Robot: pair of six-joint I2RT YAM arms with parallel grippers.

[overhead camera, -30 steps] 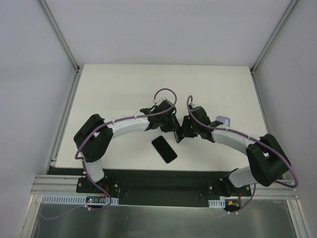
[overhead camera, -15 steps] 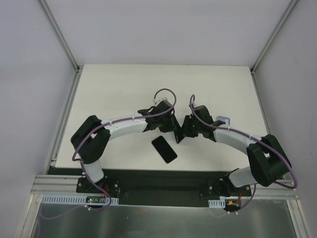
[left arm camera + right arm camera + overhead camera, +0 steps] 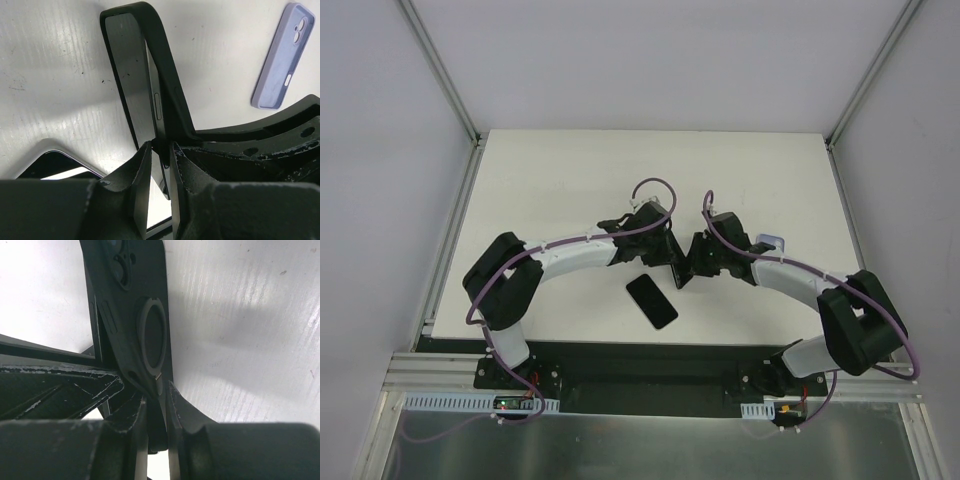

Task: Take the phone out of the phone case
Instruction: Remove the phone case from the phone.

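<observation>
White desk point(image 3: 550, 180) lies under both arms, which meet near its middle. The left end effector point(image 3: 161, 165) is clenched on the thin edge of the phone point(image 3: 131, 85), which stands on edge straight ahead of its fingertips. The black phone case point(image 3: 167, 70) curls round the phone's far corner and runs back along its right side. The right end effector point(image 3: 157, 405) is pinched on the case's back, with a ring just ahead of its fingertips and the camera cutout farther ahead. How far the phone sits in the case cannot be told. A lavender case point(image 3: 282, 57) lies flat ahead and right of the left end effector, well apart. A second phone point(image 3: 55, 167) lies beside its left finger.
</observation>
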